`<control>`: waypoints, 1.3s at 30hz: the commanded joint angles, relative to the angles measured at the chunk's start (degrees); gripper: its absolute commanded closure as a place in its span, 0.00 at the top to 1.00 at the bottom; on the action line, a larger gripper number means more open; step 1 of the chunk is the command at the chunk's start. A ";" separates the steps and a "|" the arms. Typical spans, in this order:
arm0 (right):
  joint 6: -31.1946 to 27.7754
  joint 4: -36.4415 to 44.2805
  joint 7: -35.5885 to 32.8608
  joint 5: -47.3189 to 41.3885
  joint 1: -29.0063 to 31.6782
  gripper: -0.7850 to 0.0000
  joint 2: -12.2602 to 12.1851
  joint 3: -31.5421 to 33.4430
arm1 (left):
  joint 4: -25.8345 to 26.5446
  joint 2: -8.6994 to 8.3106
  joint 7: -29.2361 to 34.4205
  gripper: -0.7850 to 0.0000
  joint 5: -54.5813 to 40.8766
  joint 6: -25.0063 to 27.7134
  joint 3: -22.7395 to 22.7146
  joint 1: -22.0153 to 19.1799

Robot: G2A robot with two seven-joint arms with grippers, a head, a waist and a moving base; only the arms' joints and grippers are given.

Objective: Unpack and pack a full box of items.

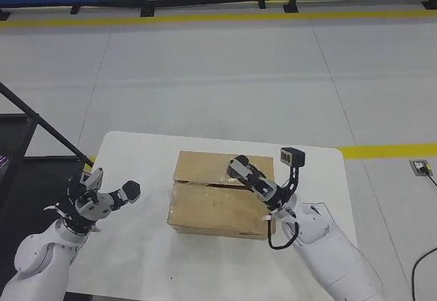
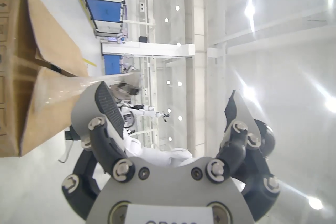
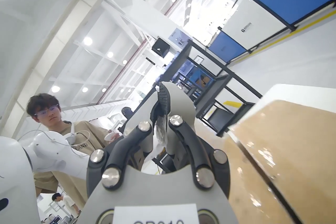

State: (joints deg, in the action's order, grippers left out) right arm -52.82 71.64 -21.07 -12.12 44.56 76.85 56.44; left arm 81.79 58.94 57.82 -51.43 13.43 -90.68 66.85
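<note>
A closed brown cardboard box [image 1: 216, 196] sits in the middle of the white table [image 1: 320, 169]. My right gripper [image 1: 241, 168] is over the box's top, near the seam between the flaps. In the right wrist view this gripper [image 3: 162, 93] is shut on a crumpled strip of clear tape [image 3: 161, 130], with the box top [image 3: 283, 146] right beside it. My left gripper [image 1: 114, 193] hangs to the left of the box, apart from it. Its fingers are spread wide, so the left gripper [image 2: 168, 93] is open. A strip of clear tape [image 2: 76, 84] runs from the box [image 2: 29, 57] toward one finger [image 2: 107, 104].
A black frame [image 1: 22, 113] and a dark platform stand just past the table's left edge. Bare tabletop lies to the left and right of the box. A cable [image 1: 436, 226] lies on the floor at the right.
</note>
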 commanded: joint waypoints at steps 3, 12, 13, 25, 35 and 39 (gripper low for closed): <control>4.14 8.76 4.17 2.57 0.24 0.00 1.05 -2.07 | 1.38 0.35 -1.33 1.00 0.34 1.94 0.91 0.65; 8.82 14.85 13.39 7.66 -1.91 0.00 3.69 -5.55 | 3.59 0.90 -3.54 1.00 3.08 8.17 1.64 2.27; 9.23 14.96 14.22 7.99 -2.15 0.00 3.96 -5.83 | 3.92 1.03 -3.89 1.00 2.54 8.49 1.96 2.44; 13.18 16.16 18.18 13.73 -3.30 0.00 5.17 -6.38 | 5.05 1.56 -5.89 1.00 1.61 9.58 3.24 2.18; 18.12 21.04 27.16 9.76 0.00 0.00 6.83 -6.88 | 7.78 1.77 -11.58 1.00 15.56 10.72 6.24 1.54; 22.28 22.31 29.58 7.67 0.04 0.00 7.95 -8.36 | 8.62 2.39 -18.00 1.00 24.96 13.88 9.42 0.64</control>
State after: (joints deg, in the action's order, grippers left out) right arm -31.48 93.72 8.18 -3.71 44.60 84.55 48.42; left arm 90.20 61.15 42.01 -29.63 26.44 -82.18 67.76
